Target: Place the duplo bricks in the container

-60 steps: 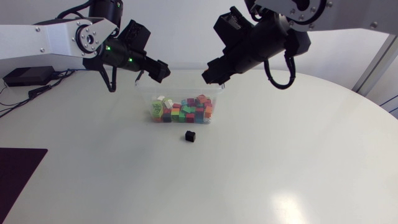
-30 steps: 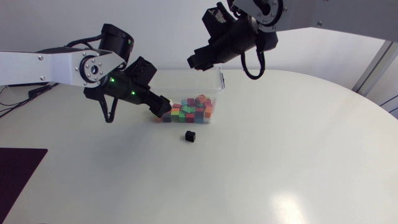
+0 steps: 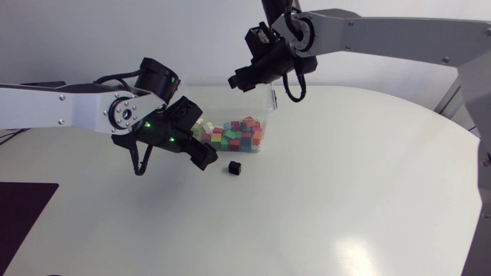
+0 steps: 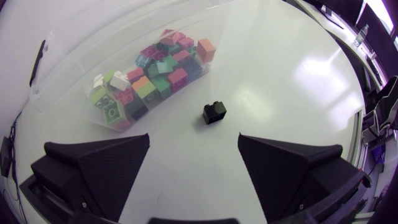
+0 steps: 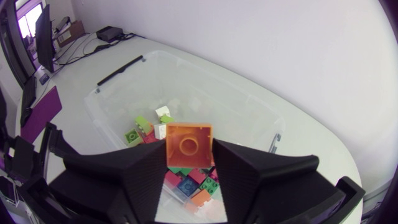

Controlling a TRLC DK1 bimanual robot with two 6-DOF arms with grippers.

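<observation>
Left gripper (image 3: pixel 202 158) (image 4: pixel 194 148): fingers spread wide, nothing between them. In the head view it sits low over the surface (image 3: pixel 345 199), at the front left corner of the container (image 3: pixel 270 115), and overlaps that corner. The black brick (image 3: pixel 235 167) lies just beside its tip. In the left wrist view the black brick (image 4: pixel 214 112) is ahead of the open fingers, roughly on the line between them, and touches neither. It sits alone on the surface, just outside the container (image 4: pixel 65 78) wall.

Right gripper (image 3: pixel 238 80) (image 5: pixel 189 155): fingers closed on an orange brick (image 5: pixel 189 144), one on each side, hollow underside facing the camera. Held up above the container (image 5: pixel 124 71), over its interior in the right wrist view; in the head view the gripper is at the back edge.

Container: clear plastic tub, upright, near the far middle of the surface. The pile of bricks (image 3: pixel 238 136) (image 4: pixel 158 71) (image 5: pixel 186 182) inside is mixed: green, red, pink, orange, blue, white. It's bunched toward the side nearest the black brick.
</observation>
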